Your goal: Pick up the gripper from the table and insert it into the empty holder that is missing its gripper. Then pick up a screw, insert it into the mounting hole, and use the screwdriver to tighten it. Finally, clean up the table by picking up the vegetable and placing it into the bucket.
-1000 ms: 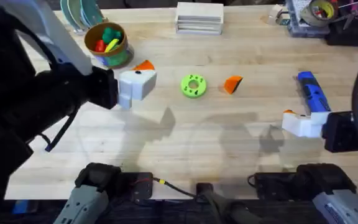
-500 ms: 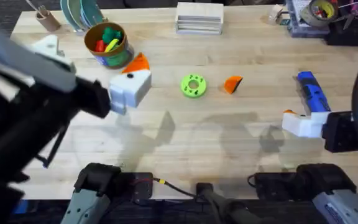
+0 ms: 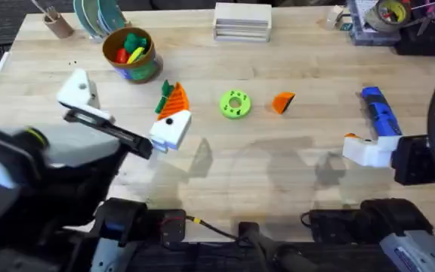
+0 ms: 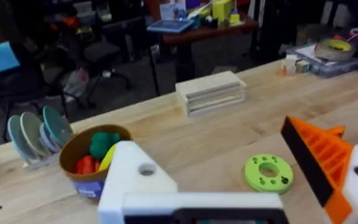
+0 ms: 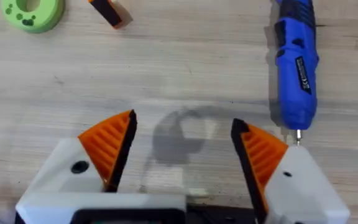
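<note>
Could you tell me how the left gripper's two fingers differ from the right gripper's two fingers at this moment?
The right gripper carries an orange ribbed tip on both white mounts; the left gripper has one orange tip, and its other finger is the bare white holder with an open mounting hole. The right gripper hangs over bare table by the blue screwdriver; the left gripper faces the green disc and the bucket. Both stand open.
</note>
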Robot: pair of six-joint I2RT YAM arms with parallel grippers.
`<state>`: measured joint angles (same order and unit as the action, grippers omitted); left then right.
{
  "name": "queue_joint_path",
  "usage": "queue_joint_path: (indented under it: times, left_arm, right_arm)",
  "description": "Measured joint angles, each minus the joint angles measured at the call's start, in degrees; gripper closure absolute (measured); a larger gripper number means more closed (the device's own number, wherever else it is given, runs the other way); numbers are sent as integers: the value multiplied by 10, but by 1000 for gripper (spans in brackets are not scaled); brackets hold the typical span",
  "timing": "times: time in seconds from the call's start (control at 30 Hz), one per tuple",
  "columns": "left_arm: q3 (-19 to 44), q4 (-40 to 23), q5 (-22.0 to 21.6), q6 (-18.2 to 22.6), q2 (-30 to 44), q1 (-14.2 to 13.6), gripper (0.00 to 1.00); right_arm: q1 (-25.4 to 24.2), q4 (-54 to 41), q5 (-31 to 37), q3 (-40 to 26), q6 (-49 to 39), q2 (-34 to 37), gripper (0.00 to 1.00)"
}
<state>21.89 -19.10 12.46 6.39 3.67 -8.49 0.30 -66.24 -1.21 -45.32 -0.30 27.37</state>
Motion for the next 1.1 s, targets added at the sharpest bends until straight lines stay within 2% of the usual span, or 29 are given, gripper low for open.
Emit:
queue_joint_path:
  times: [0.17,0.37,0.57,1.1]
  left_arm:
    - [-66,64,17,0,-35,0,8]
    - [-103,117,22,0,-35,-12,8]
    - [-116,124,28,0,-35,-22,8]
    - [-117,125,28,0,-35,-22,8]
  right_arm:
    - [0,0,0,0,0,0,10]
    - [0,0,0,0,0,0,10]
    - [0,0,0,0,0,0,10]
    - [0,0,0,0,0,0,10]
